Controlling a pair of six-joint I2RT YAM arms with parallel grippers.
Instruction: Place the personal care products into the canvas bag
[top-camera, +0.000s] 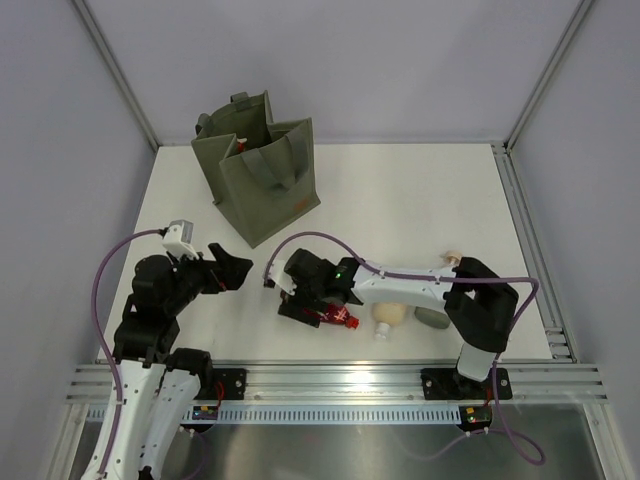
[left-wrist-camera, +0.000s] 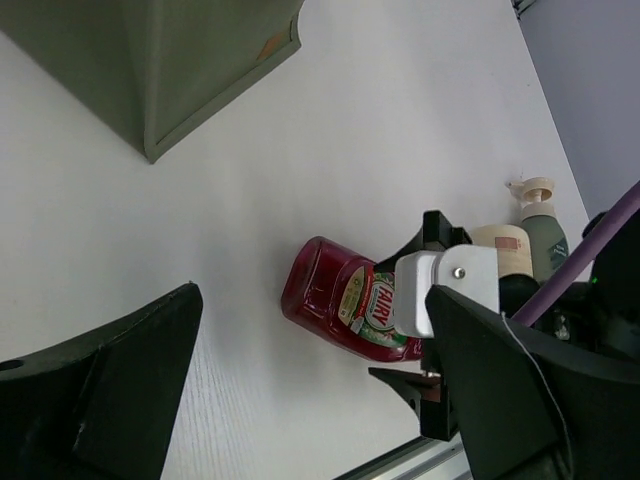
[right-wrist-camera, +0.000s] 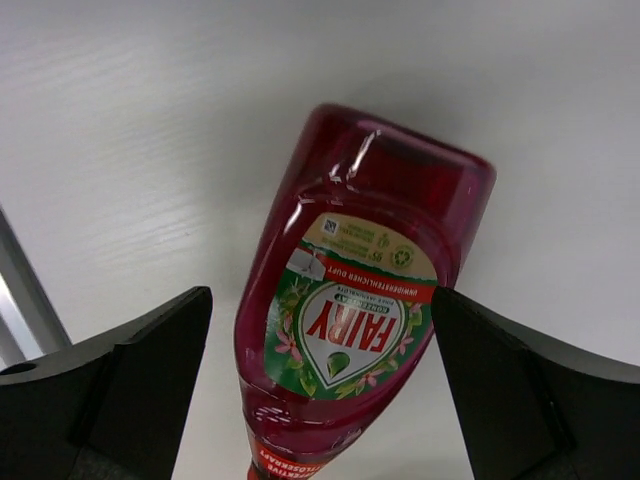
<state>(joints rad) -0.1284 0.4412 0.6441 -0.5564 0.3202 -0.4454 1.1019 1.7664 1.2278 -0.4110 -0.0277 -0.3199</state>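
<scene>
A Fairy dish-soap bottle (right-wrist-camera: 350, 300) is laid flat on the surface (top-camera: 400, 200) under the right claw (top-camera: 285, 293), framed between its fingers (right-wrist-camera: 110, 390). Behind that claw, beside its arm, a second bottle (top-camera: 388, 314) and a pump bottle (top-camera: 432, 318) are set side by side. The canvas bag (top-camera: 262, 185) is stood beyond the left claw (top-camera: 237, 268), well apart from it.

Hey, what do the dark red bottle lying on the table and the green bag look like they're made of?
Dark red bottle: looks like glossy, slightly translucent plastic. Bright glints run along its smooth shoulder, and the red deepens where the wall curves. Green bag: looks like matte woven fabric, probably canvas. Its walls crease and sag softly and show no shine, though the weave is too fine to make out.
</scene>
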